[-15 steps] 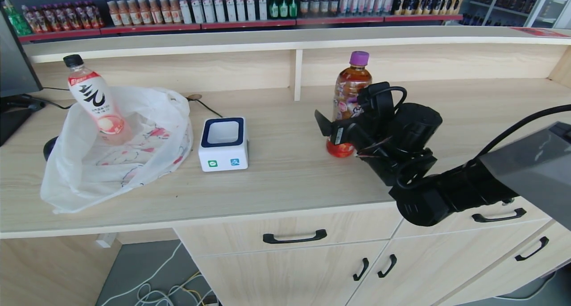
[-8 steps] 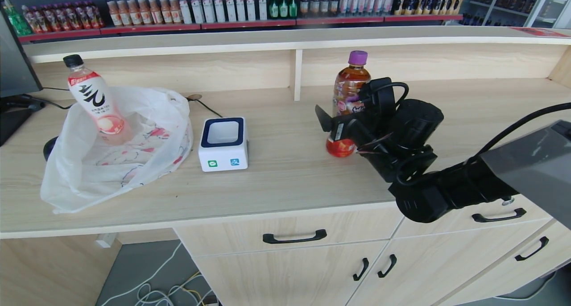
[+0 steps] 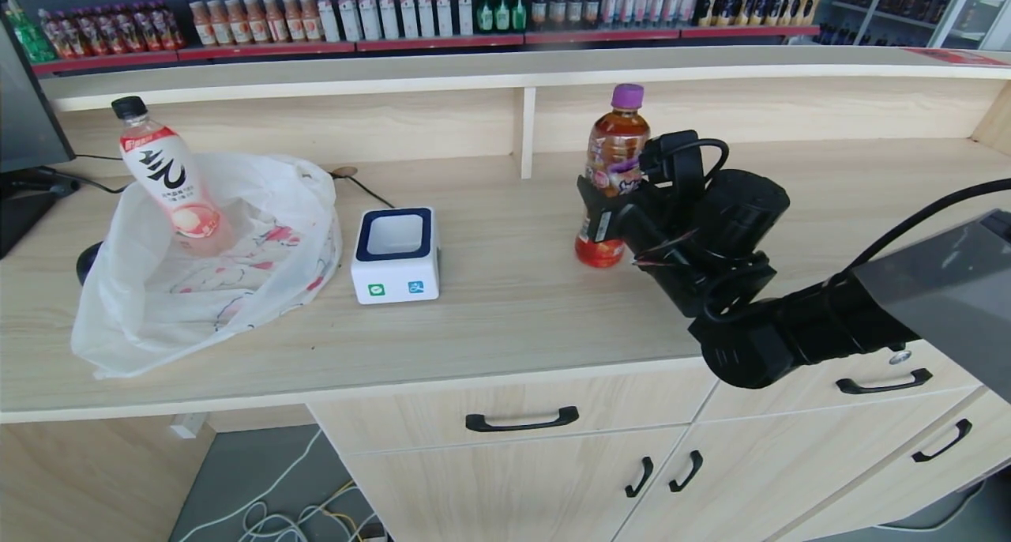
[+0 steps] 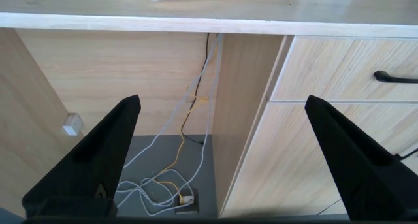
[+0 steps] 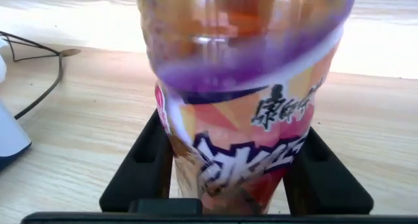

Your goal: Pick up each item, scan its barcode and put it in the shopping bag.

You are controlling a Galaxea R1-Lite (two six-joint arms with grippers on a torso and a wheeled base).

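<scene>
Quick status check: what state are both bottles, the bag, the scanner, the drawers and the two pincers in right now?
Tea bottle: upright, capped, gripped by the right pincer.
Right pincer: shut on the tea bottle.
Pink bottle: capped, leaning, standing inside the bag.
Bag: open, slumped on the counter.
Scanner: on the counter, nothing over its window.
Left pincer: open, below counter level.
Drawers: shut.

the counter (image 3: pixel 505 321) carries a shopping bag (image 3: pixel 197 289) and a scanner (image 3: pixel 395 254).

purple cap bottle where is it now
Head view, right of centre: the purple-capped bottle is upright between the jaws of the right gripper, right of the white scanner on the counter.
</scene>
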